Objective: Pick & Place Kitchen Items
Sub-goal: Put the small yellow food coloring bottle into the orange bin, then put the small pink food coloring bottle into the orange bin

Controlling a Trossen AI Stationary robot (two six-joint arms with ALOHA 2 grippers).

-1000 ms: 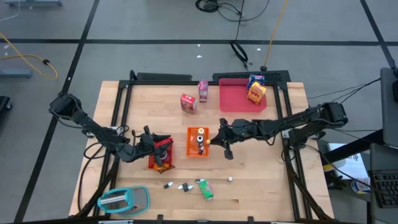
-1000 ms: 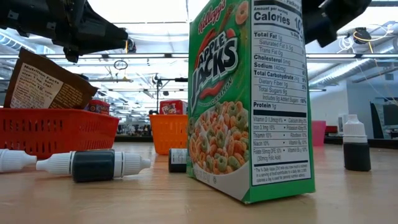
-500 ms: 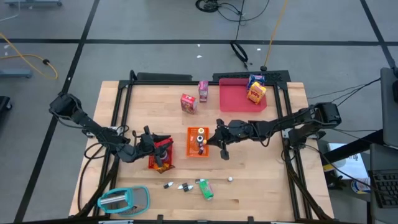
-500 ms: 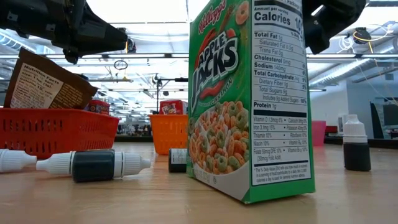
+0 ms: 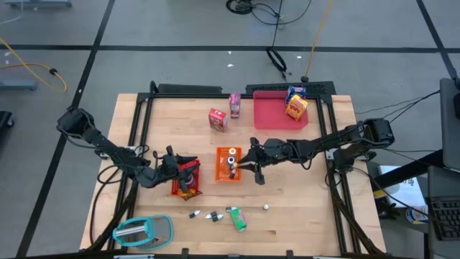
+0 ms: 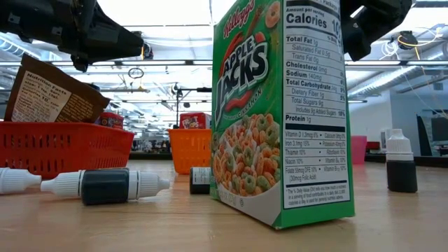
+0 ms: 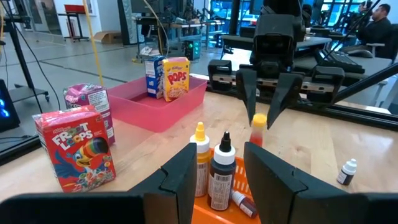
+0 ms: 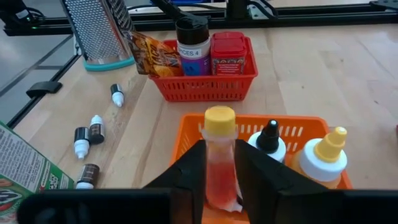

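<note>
Bottle (image 8: pixel 219 163) with a yellow cap and red contents is sitting between the right gripper (image 7: pixel 267 111) fingers, narrowly parted, above the orange bin (image 8: pixel 292 126). Releasing it well probably means opening just enough, clear of the three bottles inside. The left gripper (image 5: pixel 175 162) is waiting partly open over the red bin (image 5: pixel 188 177).

I'm looking down on a grey floor (image 5: pixel 180 68) crossed by dark seams, a yellow cable (image 5: pixel 32 61) trailing over it. Across the table, long ceiling lights (image 6: pixel 175 28) glare white, with workbenches (image 7: pixel 323 46) and a seated person (image 7: pixel 376 18) beyond.
</note>
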